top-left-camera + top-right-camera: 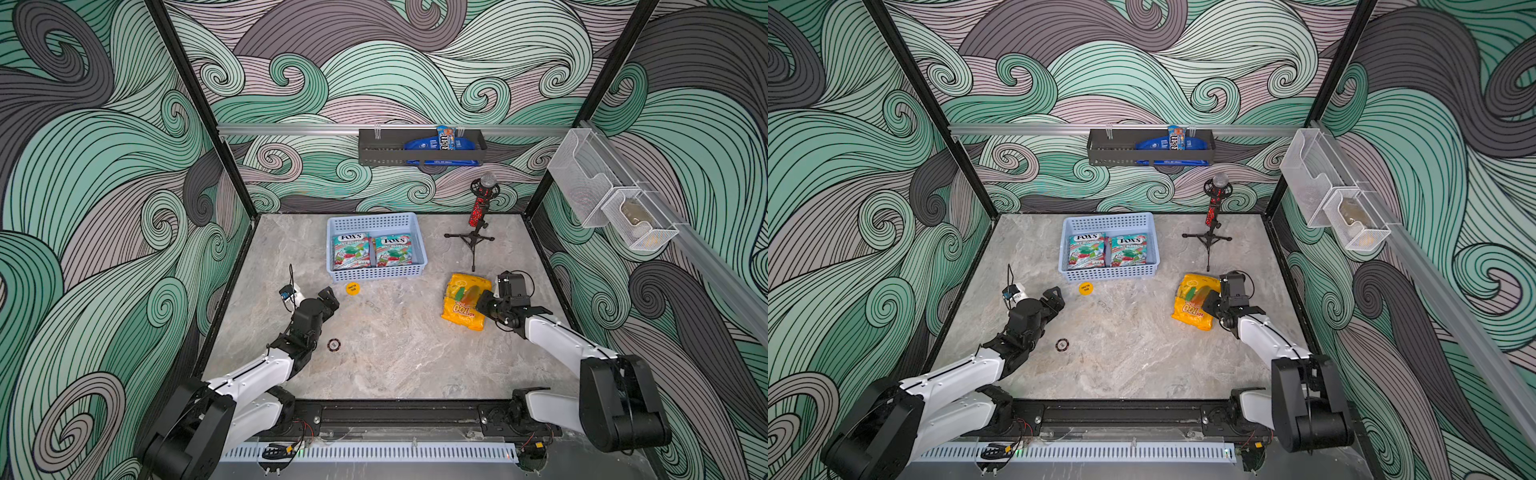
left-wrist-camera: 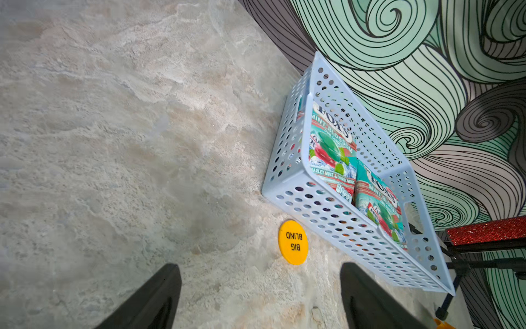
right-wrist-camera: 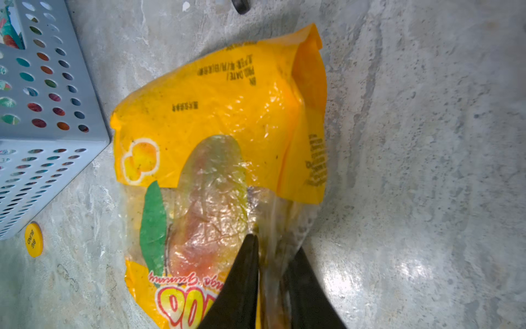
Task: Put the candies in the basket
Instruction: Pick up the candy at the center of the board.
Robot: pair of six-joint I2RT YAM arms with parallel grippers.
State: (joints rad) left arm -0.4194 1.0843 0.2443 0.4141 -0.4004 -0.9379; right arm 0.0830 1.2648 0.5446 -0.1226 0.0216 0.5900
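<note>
**Desk:** What surface are you over?

**Operator:** I'm over a grey, marble-patterned bench (image 1: 395, 353). It is boxed in by walls (image 1: 104, 166) printed with teal and grey swirls, with black frame posts at the back corners.

**Desk:** How much room do you have?

**Operator:** The bench is bare between my two sets of jaws. Beyond the left jaws, toward the back wall, sits the light blue perforated plastic basket (image 1: 376, 274). A small round yellow disc (image 1: 352, 288) lies between those jaws and the basket's near wall, just beside the basket. A dark round chip (image 1: 333, 344) lies behind the left jaws, close to my left arm (image 1: 257, 370). Beyond the right jaws stands a red glittery microphone (image 1: 480, 205) on a black tripod, apart from the basket.

**Desk:** Counts?

**Operator:** I count two teal glossy candy bags (image 1: 351, 250) (image 1: 394, 249) marked "FOX'S", flat and side by side in the basket. There is one yellow crinkled plastic candy bag (image 3: 222, 114), which lies on the bench outside the basket. One dark grey shelf tray (image 1: 382, 151) on the back wall holds blue packets. Two clear mesh bins (image 1: 582, 174) hang on the wall to my right.

**Desk:** And the jaws?

**Operator:** The left jaws are spread, with only bare bench between them. The right jaws are drawn close together and pinch the yellow bag's clear film at its near edge.
</note>
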